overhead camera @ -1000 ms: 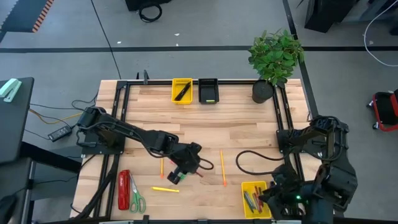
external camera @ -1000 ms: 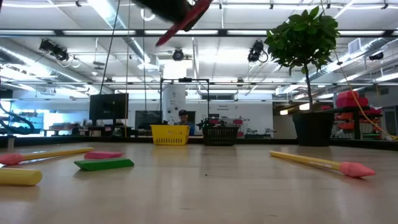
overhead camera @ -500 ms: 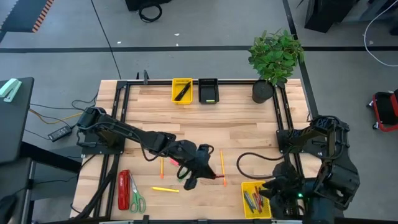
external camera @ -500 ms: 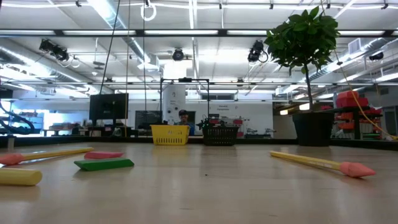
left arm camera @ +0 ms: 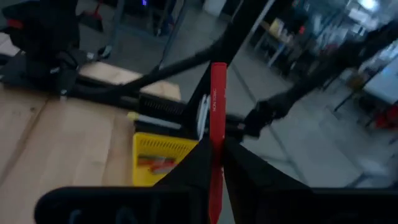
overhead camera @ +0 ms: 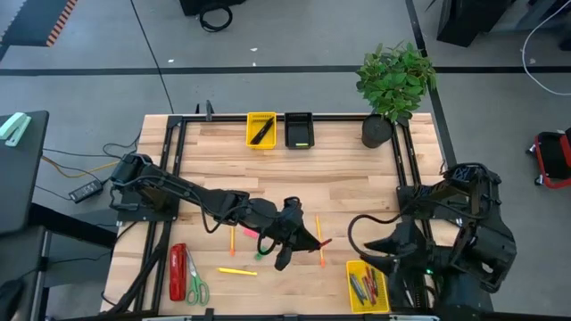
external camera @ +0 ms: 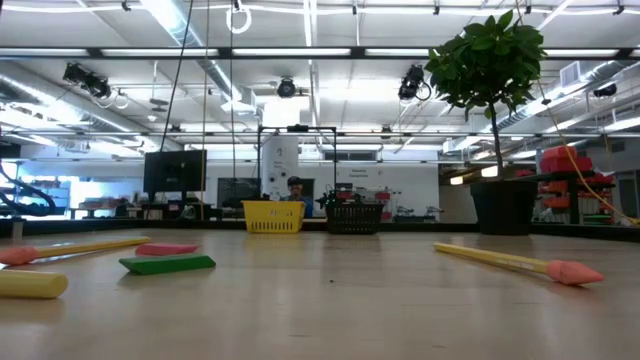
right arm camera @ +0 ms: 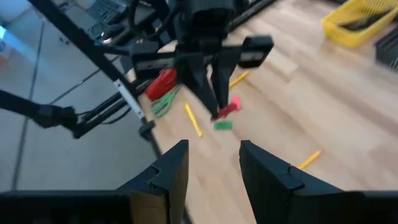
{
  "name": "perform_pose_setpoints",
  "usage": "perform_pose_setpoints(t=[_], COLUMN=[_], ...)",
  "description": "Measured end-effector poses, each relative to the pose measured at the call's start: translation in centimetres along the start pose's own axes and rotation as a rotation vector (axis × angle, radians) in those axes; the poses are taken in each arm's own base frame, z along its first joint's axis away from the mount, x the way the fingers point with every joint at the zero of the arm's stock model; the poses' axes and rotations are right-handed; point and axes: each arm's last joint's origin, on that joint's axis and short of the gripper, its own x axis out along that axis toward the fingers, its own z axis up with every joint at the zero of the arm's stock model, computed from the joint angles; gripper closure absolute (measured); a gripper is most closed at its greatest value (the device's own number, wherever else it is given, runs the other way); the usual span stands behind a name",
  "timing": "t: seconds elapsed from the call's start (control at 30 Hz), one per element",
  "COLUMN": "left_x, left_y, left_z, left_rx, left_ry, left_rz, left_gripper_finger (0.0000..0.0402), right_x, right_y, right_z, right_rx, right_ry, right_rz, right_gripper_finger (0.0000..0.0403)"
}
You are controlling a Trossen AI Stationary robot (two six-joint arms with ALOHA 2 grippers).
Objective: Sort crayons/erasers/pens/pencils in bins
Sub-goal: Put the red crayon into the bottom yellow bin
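Note:
My left gripper (overhead camera: 303, 239) is above the table's near middle, shut on a red crayon (left arm camera: 216, 106). It also shows in the right wrist view (right arm camera: 214, 106). My right gripper (right arm camera: 208, 168) is open and empty, near the table's right side (overhead camera: 379, 246), above a yellow bin (overhead camera: 366, 283) that holds several crayons. A green eraser (overhead camera: 260, 256) and a pink eraser (overhead camera: 250, 234) lie flat on the table. So do two orange pencils (overhead camera: 318, 234) (overhead camera: 233, 237) and a yellow pencil (overhead camera: 237, 271). My left gripper pinches the red crayon between its two fingers, about the middle of its length (left arm camera: 216, 140). One end (overhead camera: 324, 242) sticks out past the fingertips toward the table's right. The crayon is lifted clear of the table.
A red stapler (overhead camera: 177, 271) and green-handled scissors (overhead camera: 195, 285) lie at the near left. A yellow bin (overhead camera: 260, 128) with black pens and a black bin (overhead camera: 299, 130) stand at the far edge. A potted plant (overhead camera: 393, 85) stands at the far right.
My left gripper has carried the red crayon toward the table's right edge, away from the erasers, and has risen out of the low view. My right gripper has swung from over the near yellow bin toward the table's middle.

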Motion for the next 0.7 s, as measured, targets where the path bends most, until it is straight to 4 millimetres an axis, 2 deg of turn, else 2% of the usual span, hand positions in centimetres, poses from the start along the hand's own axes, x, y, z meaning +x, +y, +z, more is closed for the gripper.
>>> perform_pose_setpoints(t=[0.23,0.53,0.7], left_x=[0.0,-0.2,-0.3], left_y=[-0.4,-0.6,-0.4], left_z=[1.1,1.9,2.5], left_rx=[-0.056,-0.095,-0.097], left_ry=[-0.127,-0.228,-0.271], left_rz=[-0.028,-0.026,-0.038], left_gripper_finger=[0.0368,0.0357,0.0366], right_x=[1.1,0.1,0.7], right_y=[0.6,0.6,0.4], right_z=[1.1,3.7,4.3], right_rx=[-0.087,-0.073,-0.065], right_ry=[-0.074,-0.185,-0.193], right_rz=[0.010,0.032,0.008], right_gripper_finger=[0.0254,0.0249,0.0232])
